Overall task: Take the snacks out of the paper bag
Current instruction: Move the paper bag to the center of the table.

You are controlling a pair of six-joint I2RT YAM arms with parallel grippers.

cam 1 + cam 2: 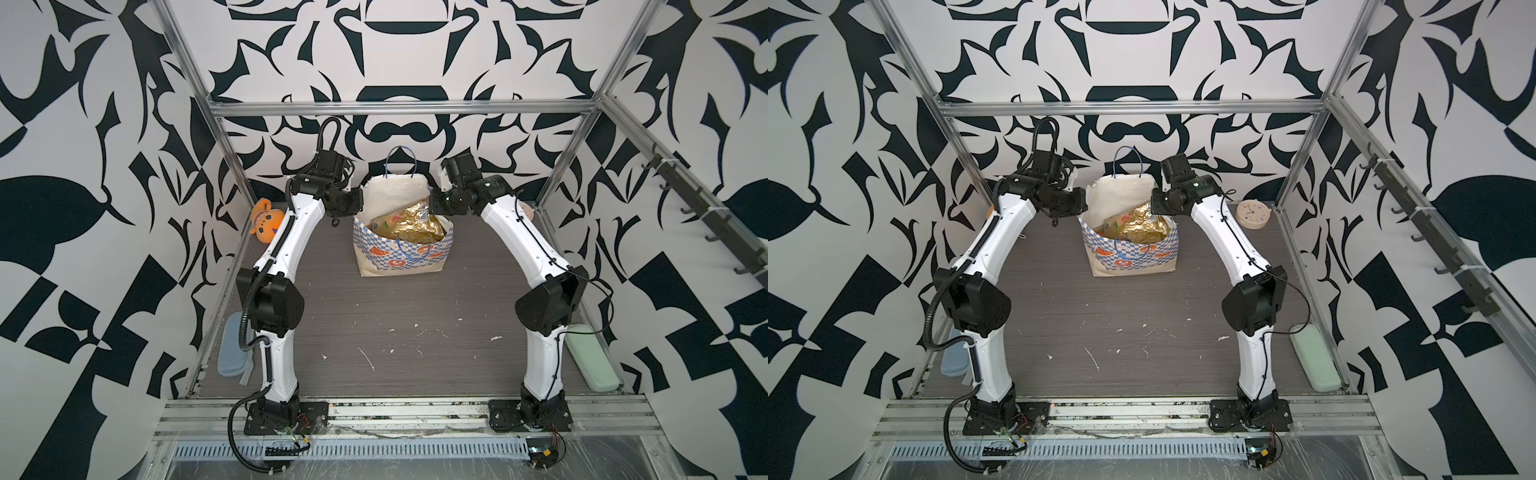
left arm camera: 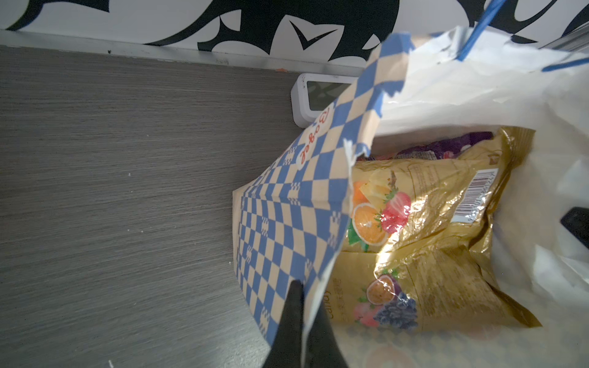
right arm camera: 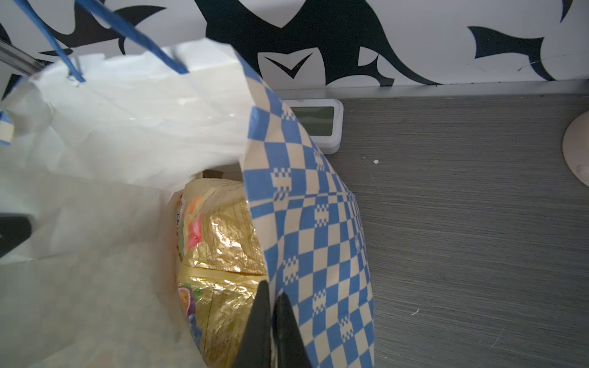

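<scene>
The paper bag (image 1: 401,253) stands upright on the counter (image 1: 395,332), mouth open. At the bag's left side, the left gripper (image 2: 305,296) is clenched on the rim of the checkered wall. At its right side, the right gripper (image 3: 273,290) is clenched likewise on the opposite wall. The snacks (image 2: 430,223) lie inside the bag, gold packets uppermost. A purple packet (image 2: 446,146) shows behind them, toward the bag's rear wall. An orange plush toy (image 1: 266,220) sits well left of the bag.

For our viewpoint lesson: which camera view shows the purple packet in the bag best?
Left wrist view: the purple packet peeks out behind a gold packet inside the paper bag. The right wrist and both top views show none of it.
</scene>
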